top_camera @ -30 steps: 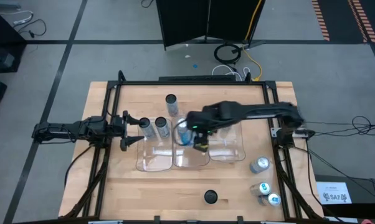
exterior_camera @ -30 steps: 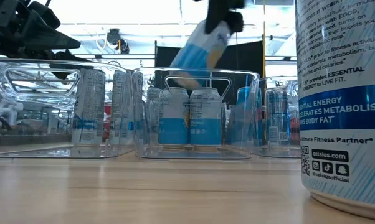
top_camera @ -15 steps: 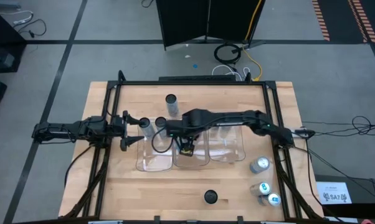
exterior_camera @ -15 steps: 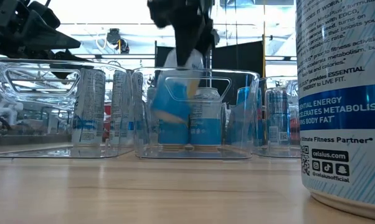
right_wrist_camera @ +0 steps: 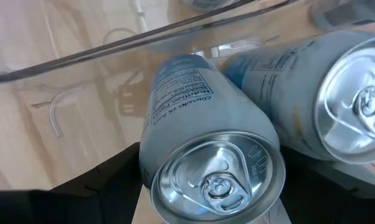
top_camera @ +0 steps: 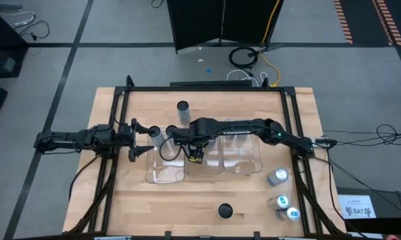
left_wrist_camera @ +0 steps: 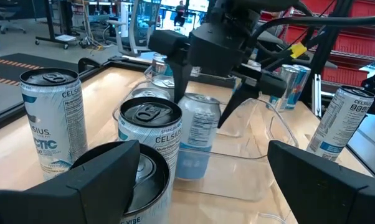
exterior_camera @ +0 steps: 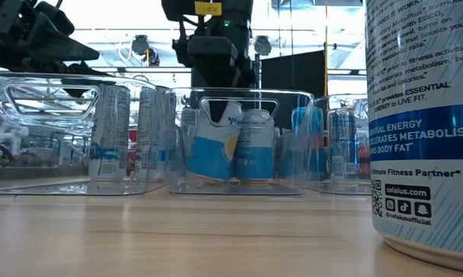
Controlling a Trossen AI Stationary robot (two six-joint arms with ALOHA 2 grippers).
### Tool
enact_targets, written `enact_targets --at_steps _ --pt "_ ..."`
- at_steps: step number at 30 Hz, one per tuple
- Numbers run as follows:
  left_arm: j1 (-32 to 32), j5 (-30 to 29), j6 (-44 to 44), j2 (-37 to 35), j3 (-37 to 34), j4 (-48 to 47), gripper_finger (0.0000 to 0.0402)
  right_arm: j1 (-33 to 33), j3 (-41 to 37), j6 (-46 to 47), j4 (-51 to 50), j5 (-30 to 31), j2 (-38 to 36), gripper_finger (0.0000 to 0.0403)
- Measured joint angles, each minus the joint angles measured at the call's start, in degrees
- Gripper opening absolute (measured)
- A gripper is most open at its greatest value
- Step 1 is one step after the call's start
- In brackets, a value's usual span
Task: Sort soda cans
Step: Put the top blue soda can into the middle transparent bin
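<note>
My right gripper [top_camera: 194,153] reaches across from the right into the middle clear tray [top_camera: 212,172]. It is shut on a slim silver-and-blue soda can [exterior_camera: 214,145], which tilts beside an upright can [exterior_camera: 254,143] in that tray. In the right wrist view the can's silver top [right_wrist_camera: 216,175] faces the camera. My left gripper [top_camera: 146,139] waits open at the table's left, just short of two upright cans [left_wrist_camera: 151,134] by the left tray [top_camera: 162,172]. One more can [top_camera: 182,109] stands farther back. My right gripper pinches the soda can near its top rim [right_wrist_camera: 151,163], one finger [right_wrist_camera: 106,183] on each side of the can's wall. The fingers come from above, pointing down into the tray. The can tilts, its top against the upright neighbour [right_wrist_camera: 337,106], its lower end [exterior_camera: 204,175] on the tray floor.
Three clear trays sit side by side mid-table; the right tray [top_camera: 248,167] holds cans too. Several cans [top_camera: 278,177] stand near the right edge, two with blue tops [top_camera: 283,202]. A dark-topped can [top_camera: 225,211] stands by the near edge, filling the low view's right side [exterior_camera: 424,115].
My right gripper has moved toward the table's left and down, carrying the can from above the middle tray into it. The can, held high and tilted a second ago, now sits low in the tray beside the upright can, still tilted.
</note>
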Motion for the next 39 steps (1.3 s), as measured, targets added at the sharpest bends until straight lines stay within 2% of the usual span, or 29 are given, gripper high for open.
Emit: enact_targets --at_steps 39 --pt "0.0 0.0 0.0 0.0 0.0 0.0 0.0363 0.0 0.0 -0.2 1.3 -1.1 0.0 0.0302"
